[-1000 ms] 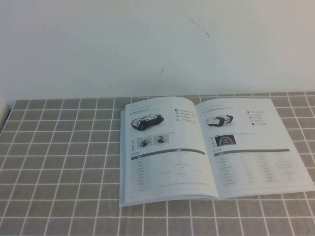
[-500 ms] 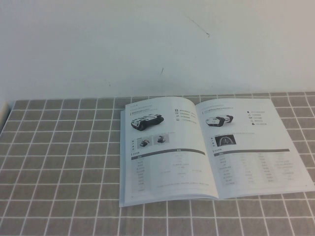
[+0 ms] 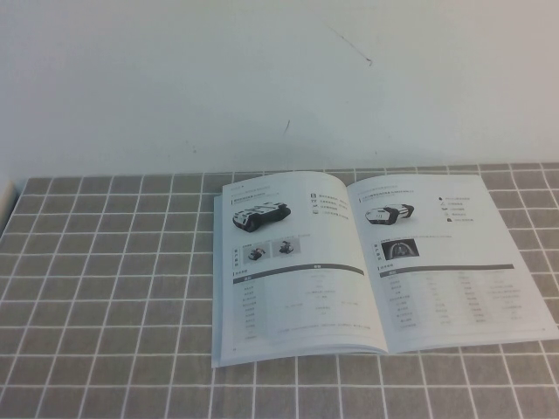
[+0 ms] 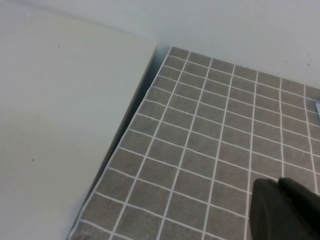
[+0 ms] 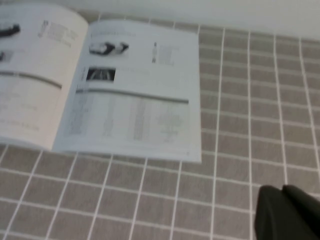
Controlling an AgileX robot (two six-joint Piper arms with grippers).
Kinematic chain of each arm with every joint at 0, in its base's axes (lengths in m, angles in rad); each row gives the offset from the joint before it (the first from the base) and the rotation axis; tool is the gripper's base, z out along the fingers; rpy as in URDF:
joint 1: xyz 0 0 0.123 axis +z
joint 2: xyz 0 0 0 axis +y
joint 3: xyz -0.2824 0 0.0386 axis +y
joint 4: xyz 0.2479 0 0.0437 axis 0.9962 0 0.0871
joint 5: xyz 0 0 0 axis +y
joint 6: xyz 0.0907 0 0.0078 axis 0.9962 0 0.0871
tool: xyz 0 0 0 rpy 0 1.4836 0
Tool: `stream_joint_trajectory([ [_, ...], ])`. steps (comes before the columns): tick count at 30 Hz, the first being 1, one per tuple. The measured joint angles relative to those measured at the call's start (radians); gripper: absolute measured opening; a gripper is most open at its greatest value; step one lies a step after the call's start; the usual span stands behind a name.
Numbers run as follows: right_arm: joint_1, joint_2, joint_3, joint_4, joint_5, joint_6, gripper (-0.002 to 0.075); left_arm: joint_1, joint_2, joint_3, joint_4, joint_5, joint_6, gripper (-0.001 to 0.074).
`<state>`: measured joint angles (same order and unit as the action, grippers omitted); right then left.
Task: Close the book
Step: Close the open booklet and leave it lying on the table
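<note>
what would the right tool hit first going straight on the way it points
Likely bare checked cloth beside the book, depth unclear. The right tool hangs off the book's right page; left tool near the cloth's left edge.

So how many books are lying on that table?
1. The open book lies on the checked cloth, right of centre. The left end effector is over the cloth's left part, the right end effector near the book's right side; neither touches it.
</note>
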<state>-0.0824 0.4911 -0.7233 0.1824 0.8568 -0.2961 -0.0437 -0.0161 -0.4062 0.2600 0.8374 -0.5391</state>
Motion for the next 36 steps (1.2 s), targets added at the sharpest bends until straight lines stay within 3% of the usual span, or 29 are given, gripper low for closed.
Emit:
stream_joint_trajectory([
  [12, 0.0, 0.17, 0.0, -0.026, 0.039, -0.035, -0.0003, 0.0, 0.0, 0.0, -0.011, 0.001, -0.03, -0.0004],
  [15, 0.0, 0.219, 0.0, -0.02, 0.028, -0.052, -0.0003, 0.0, 0.0, 0.0, -0.022, -0.069, -0.078, -0.0004],
  [19, 0.0, 0.307, 0.0, 0.071, 0.019, -0.175, -0.0003, 0.0, 0.067, -0.002, -0.024, -0.195, -0.117, -0.0004],
  [23, 0.0, 0.433, -0.002, 0.265, -0.005, -0.377, -0.0003, 0.0, 0.234, -0.002, -0.079, -0.28, -0.114, -0.0004],
  [29, 0.0, 0.665, -0.004, 0.549, -0.081, -0.645, -0.0003, 0.0, 0.551, -0.056, -0.315, -0.384, 0.232, -0.0004],
  [36, 0.0, 0.915, -0.11, 0.611, -0.184, -0.768, -0.0003, -0.117, 0.863, -0.218, -0.438, -0.348, 0.466, -0.0004],
])
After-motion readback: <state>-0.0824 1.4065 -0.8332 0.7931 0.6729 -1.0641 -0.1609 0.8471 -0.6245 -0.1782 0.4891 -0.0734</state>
